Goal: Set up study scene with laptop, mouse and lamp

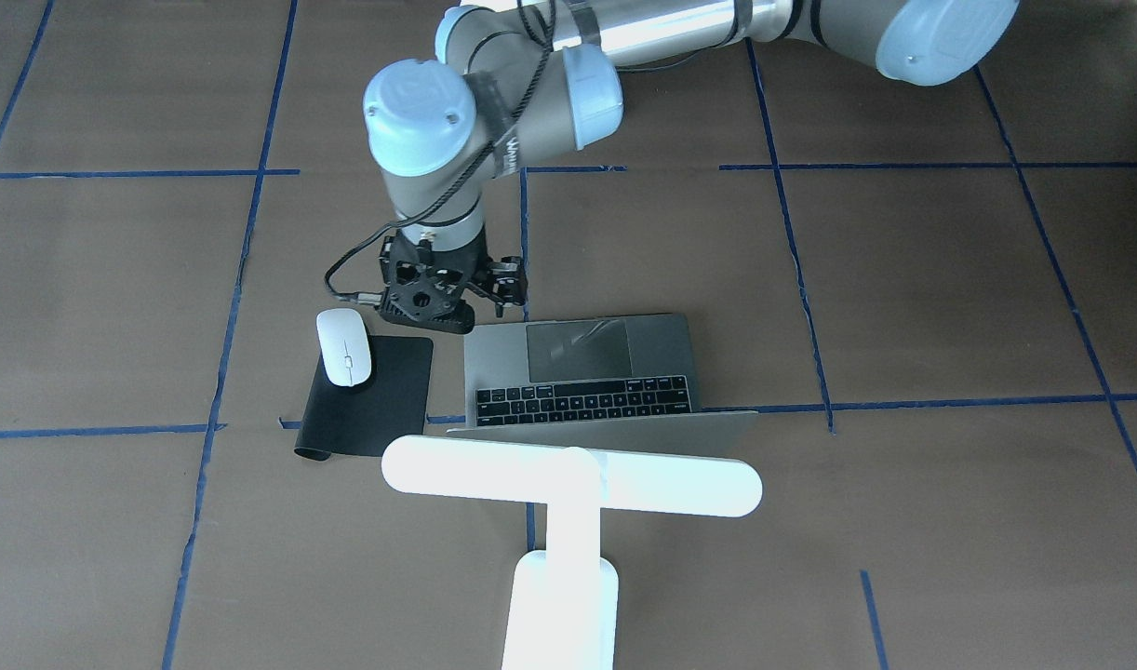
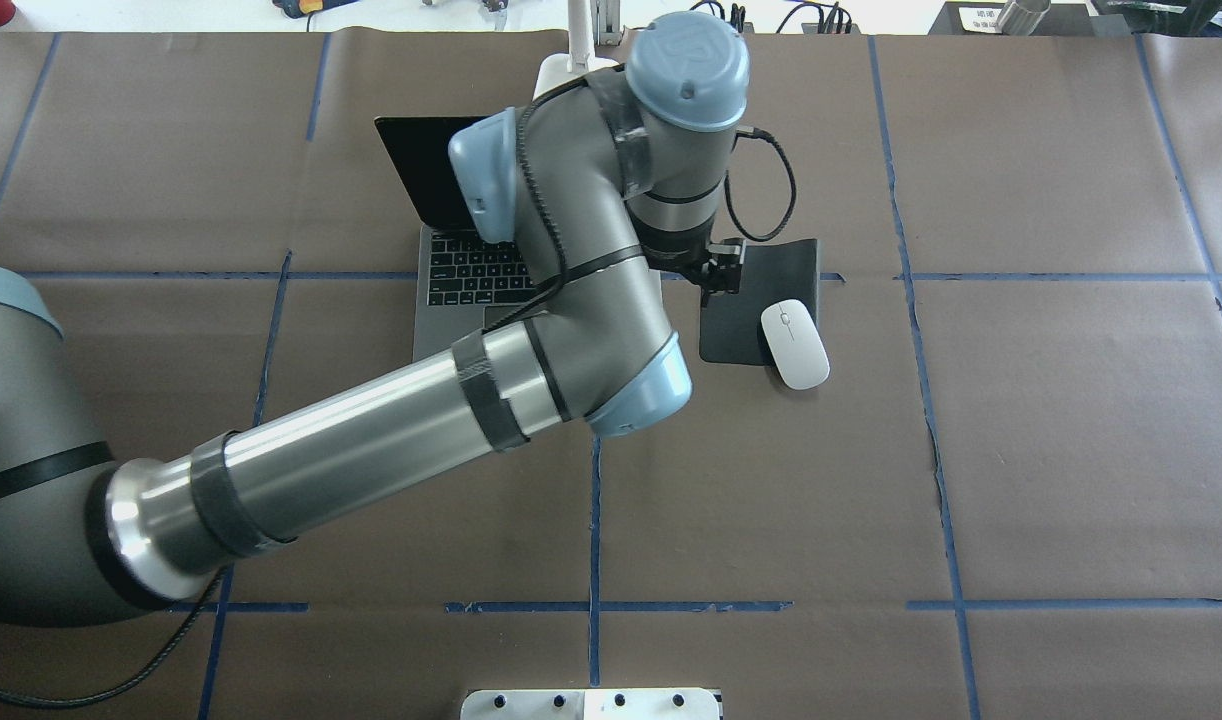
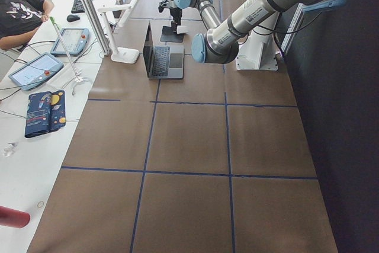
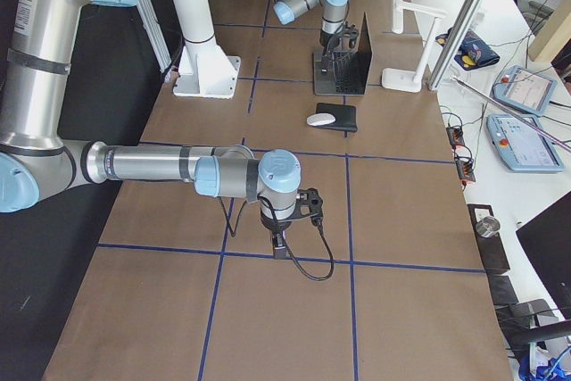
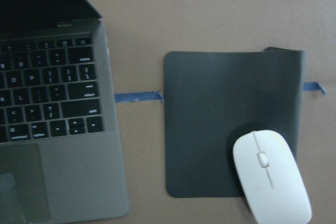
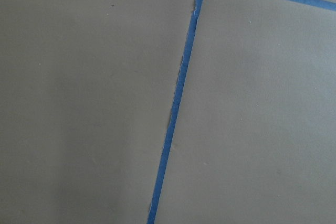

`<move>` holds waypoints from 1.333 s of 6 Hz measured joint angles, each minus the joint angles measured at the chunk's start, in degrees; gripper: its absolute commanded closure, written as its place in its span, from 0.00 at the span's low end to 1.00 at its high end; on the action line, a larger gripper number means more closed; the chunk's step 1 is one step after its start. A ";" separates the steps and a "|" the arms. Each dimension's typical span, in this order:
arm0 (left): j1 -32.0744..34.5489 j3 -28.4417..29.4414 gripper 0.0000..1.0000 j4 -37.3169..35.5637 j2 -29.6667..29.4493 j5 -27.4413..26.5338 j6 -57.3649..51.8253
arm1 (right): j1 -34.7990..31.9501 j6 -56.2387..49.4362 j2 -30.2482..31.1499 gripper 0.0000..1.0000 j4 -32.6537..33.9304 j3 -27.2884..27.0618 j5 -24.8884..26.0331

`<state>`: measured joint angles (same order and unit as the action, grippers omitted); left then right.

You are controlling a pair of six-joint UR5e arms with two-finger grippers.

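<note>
The space-grey laptop [image 1: 578, 358] stands open on the brown table, its screen upright; it also shows in the overhead view [image 2: 461, 300] and the left wrist view [image 5: 52, 129]. The white mouse [image 1: 344, 347] lies on the robot-side corner of a black mat [image 1: 382, 400], partly overhanging its edge [image 5: 271, 177]. The white T-shaped lamp [image 1: 568, 484] stands behind the laptop screen. My left gripper [image 1: 434, 312] hovers above the gap between laptop and mat [image 2: 719, 275], with nothing seen in it; its fingers do not show clearly. My right gripper [image 4: 280, 245] points down over bare table far from the objects; I cannot tell its state.
A white boxy pedestal [image 2: 591, 705] with bolt holes sits at the robot-side table edge. Blue tape lines [image 6: 178, 98] grid the table. A side bench with tablets [image 3: 41, 69] and a seated person [image 3: 18, 16] lies beyond the lamp side.
</note>
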<state>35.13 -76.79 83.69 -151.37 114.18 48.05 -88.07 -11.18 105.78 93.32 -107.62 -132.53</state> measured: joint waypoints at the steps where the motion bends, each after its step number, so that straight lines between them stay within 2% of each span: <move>1: 2.00 -10.16 0.01 -1.65 9.00 0.14 -8.02 | 0.00 -0.01 -0.01 0.00 -0.04 -0.06 -0.03; 3: 8.29 -25.56 0.01 -2.23 26.36 1.46 -24.26 | -0.03 -0.06 0.03 0.00 -0.06 -0.13 -0.04; 4: 13.44 -30.27 0.01 -2.21 33.92 5.07 -32.43 | -0.02 -0.09 0.04 0.00 -0.06 -0.09 -0.05; 6: 26.56 -34.46 0.00 -2.04 47.55 14.80 -43.36 | 0.00 -0.62 0.04 0.00 -0.14 0.14 0.32; 8: 37.64 -33.67 0.00 -1.92 56.66 17.20 -45.39 | 0.00 -0.27 -0.18 0.00 -0.83 0.96 0.90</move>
<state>72.76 -110.46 81.77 -94.71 131.38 2.65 -88.07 -11.45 105.61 92.49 -106.66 -131.63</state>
